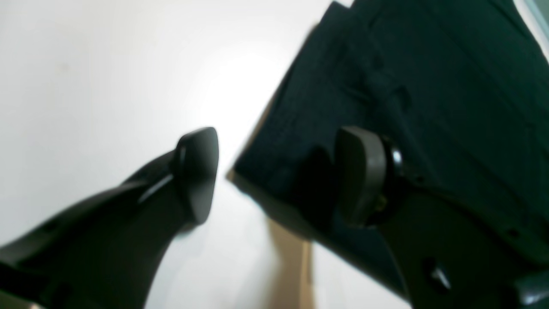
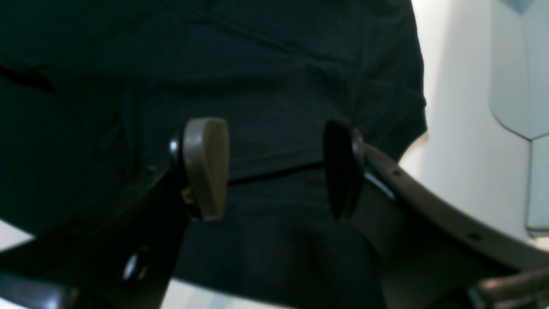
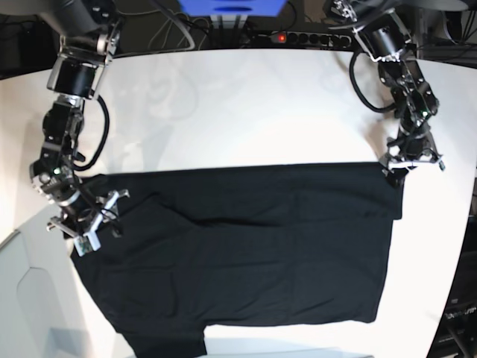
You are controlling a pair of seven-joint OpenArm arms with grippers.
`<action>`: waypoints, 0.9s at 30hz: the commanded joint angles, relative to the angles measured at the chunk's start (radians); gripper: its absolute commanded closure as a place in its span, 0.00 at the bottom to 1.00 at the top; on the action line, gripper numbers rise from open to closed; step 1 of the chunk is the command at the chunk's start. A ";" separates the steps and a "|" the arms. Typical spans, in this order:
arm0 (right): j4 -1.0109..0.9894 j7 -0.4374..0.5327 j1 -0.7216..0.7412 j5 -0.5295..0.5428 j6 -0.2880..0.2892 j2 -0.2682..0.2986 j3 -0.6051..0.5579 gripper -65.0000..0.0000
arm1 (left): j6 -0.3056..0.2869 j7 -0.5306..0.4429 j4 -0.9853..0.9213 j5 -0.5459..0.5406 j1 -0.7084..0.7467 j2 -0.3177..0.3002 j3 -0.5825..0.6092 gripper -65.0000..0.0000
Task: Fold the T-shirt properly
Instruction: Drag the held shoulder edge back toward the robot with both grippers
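Note:
The black T-shirt [image 3: 246,246] lies spread on the white table [image 3: 246,104], its top edge straight and a sleeve at the lower left. My left gripper [image 3: 414,167] hovers open at the shirt's upper right corner. In the left wrist view the left gripper [image 1: 279,171] straddles that corner of the T-shirt [image 1: 429,86], with nothing held. My right gripper [image 3: 103,221] stands open over the shirt's upper left edge. The right wrist view shows the right gripper [image 2: 274,167] with its pads wide apart above the T-shirt [image 2: 257,64].
A power strip [image 3: 298,36] with a red light and cables lies along the table's right edge. A grey panel [image 3: 22,298] sits at the lower left, off the table. The shirt's right side nears the table's edge.

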 commanded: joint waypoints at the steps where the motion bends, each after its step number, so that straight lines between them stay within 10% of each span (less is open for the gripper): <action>1: 0.037 0.021 0.004 0.015 0.009 0.010 0.003 0.45 | 0.006 0.015 -0.006 0.004 -0.020 -0.012 0.006 0.36; 6: 0.114 0.014 -0.050 0.015 0.009 0.009 0.092 0.45 | 0.006 0.015 -0.035 0.004 -0.021 -0.021 0.095 0.42; 13: 0.002 0.024 -0.070 0.015 0.009 0.053 0.221 0.45 | 0.004 0.015 -0.043 0.004 -0.021 -0.018 0.101 0.98; 27: -0.348 0.148 -0.028 0.015 0.009 0.136 0.290 0.45 | 0.004 0.015 -0.043 0.011 -0.018 -0.023 0.100 1.00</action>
